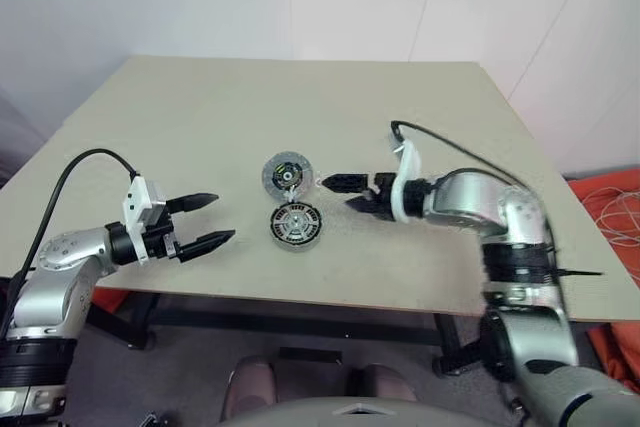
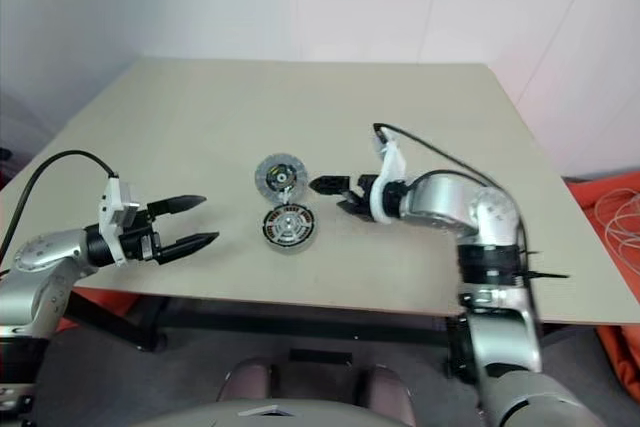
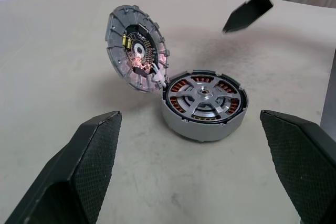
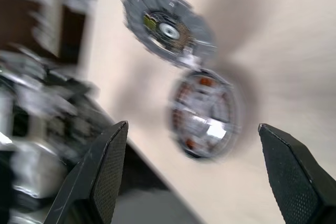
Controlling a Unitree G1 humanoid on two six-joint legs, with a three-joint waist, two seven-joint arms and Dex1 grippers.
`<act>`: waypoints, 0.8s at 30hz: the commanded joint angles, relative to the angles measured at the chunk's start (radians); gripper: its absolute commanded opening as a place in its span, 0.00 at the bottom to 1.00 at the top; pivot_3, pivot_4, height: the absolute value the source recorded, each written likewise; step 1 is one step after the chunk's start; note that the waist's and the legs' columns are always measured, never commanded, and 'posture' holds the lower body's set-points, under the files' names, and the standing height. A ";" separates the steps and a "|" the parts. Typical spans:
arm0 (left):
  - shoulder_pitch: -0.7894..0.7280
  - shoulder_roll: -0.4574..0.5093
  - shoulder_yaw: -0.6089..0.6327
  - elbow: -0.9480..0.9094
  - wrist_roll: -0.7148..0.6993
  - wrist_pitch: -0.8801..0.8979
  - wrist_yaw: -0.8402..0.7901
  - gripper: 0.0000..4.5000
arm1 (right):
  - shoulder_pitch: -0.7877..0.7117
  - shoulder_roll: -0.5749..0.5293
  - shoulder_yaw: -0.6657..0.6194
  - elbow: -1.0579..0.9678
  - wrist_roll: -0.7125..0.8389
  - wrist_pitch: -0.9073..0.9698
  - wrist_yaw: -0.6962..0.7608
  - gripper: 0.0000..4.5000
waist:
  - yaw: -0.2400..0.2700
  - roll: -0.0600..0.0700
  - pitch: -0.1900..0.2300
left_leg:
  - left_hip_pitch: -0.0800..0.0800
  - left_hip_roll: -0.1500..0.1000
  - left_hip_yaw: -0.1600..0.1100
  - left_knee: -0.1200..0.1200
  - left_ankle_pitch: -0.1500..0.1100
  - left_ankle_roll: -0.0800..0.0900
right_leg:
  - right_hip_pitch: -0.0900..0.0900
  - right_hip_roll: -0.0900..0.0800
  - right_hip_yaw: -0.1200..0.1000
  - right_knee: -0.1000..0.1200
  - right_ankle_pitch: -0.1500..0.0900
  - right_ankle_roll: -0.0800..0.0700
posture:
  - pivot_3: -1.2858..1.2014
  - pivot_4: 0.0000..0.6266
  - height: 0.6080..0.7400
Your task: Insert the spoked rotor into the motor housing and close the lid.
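Beige table (image 1: 200,127) against pale walls, seen from above, with two robot arms reaching in from the near edge.

Nearest, on the left, the left gripper (image 1: 205,220) hovers over the table's front part, level and pointing toward the middle, its two black fingers spread wide with nothing between them.

Just beyond and to its right lies the housing (image 1: 296,226), a short round puck flat on the table. In the left wrist view its open top shows copper windings (image 3: 181,106) under a silvery rotor (image 3: 205,96) with spokes running out from a small hub, so the rotor sits inside the housing.

Touching the housing's far edge, the lid (image 1: 286,175) stands tilted, propped up at an angle with its inner face showing a ring of pale segments around a dark middle with a small yellow part. It leans away from the housing and does not cover it.

To the right of the lid, the right gripper (image 1: 349,192) points toward it, close beside but apart, fingers wide open and empty.

An orange object (image 1: 615,217) lies on the floor at far right.
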 commanded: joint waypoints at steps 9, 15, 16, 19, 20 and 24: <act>-0.046 -0.014 -0.019 0.022 0.008 -0.026 -0.011 1.00 | -0.008 -0.265 0.575 -0.318 -1.196 -0.703 1.148 0.47 | 0.006 -0.003 -0.001 | -0.007 0.001 -0.001 0.002 0.000 0.000 | -0.004 0.000 0.000 -0.002 -0.001 0.001 | 0.52 0.00 1.00; -0.041 -0.017 -0.020 0.017 0.007 -0.026 -0.006 1.00 | -0.052 -0.089 0.574 -0.140 -1.381 -0.843 1.264 0.01 | -0.004 -0.004 -0.001 | -0.006 0.002 -0.002 0.004 0.000 0.001 | -0.004 0.000 0.000 0.004 0.000 -0.001 | 0.52 0.00 1.00; -0.041 -0.018 -0.019 0.016 0.006 -0.026 -0.004 1.00 | -0.054 -0.057 0.572 -0.115 -1.399 -0.860 1.281 0.01 | -0.004 -0.004 -0.001 | -0.005 0.002 -0.002 0.004 0.000 0.001 | -0.003 0.001 0.000 0.004 0.000 -0.002 | 0.52 0.00 1.00; -0.039 -0.019 -0.017 0.012 0.006 -0.024 0.000 1.00 | -0.060 0.015 0.583 -0.046 -1.452 -0.884 1.337 0.01 | -0.008 -0.004 -0.001 | -0.003 0.002 -0.001 0.004 0.000 0.001 | -0.002 0.000 0.000 0.004 0.003 -0.006 | 0.52 0.00 1.00; -0.038 -0.019 -0.017 0.012 0.006 -0.024 0.000 1.00 | -0.060 0.031 0.582 -0.027 -1.469 -0.888 1.351 0.01 | -0.008 -0.004 -0.001 | -0.003 0.002 -0.001 0.004 0.000 0.001 | -0.002 0.000 0.000 0.004 0.003 -0.006 | 0.52 0.00 1.00; -0.039 -0.024 -0.020 0.008 0.006 -0.024 0.006 1.00 | -0.050 0.091 0.580 0.083 -1.519 -0.890 1.421 0.01 | -0.007 -0.004 -0.001 | -0.001 0.002 -0.001 0.004 -0.001 0.001 | 0.000 0.000 0.000 0.004 0.003 -0.007 | 0.52 0.00 1.00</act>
